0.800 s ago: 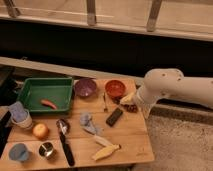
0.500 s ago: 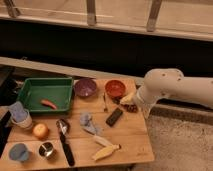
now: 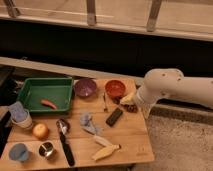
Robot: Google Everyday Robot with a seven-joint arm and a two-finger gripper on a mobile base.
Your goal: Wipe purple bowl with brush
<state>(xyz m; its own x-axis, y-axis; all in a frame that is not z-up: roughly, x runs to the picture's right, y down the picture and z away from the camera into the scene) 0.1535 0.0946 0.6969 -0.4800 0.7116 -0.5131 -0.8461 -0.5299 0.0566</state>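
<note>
Gripper is at the right edge of the wooden table, on the white arm that reaches in from the right, just right of the red-orange bowl. Its jaws are spread wide and I can't see anything in them. There's a dark patch under it and I can't tell what it is. Purple bowl sits at the back edge near mid-table, upright, between the green tray and the red-orange bowl and right up against the tray. Its inside shows as plain purple. The red-orange bowl's inside reads as darker red, contents not discernible. The green tray takes the back-left corner and holds one small red-orange elongated item, lying toward the tray's front. Brush lies flat in the front-left part of the table, with its shiny dark head toward the tray and its black handle running to the front edge, well apart from the purple bowl and the gripper. At the left edge is a pale cup stack with something bluish on top. In the front-left corner are a blue cup and a small metal cup, insides too dark to read. An orange round fruit sits between the stack and the brush. Mid-table there's a thin fork, a black block and a blue-grey cloth. A pale yellow item lies near the front edge.
</note>
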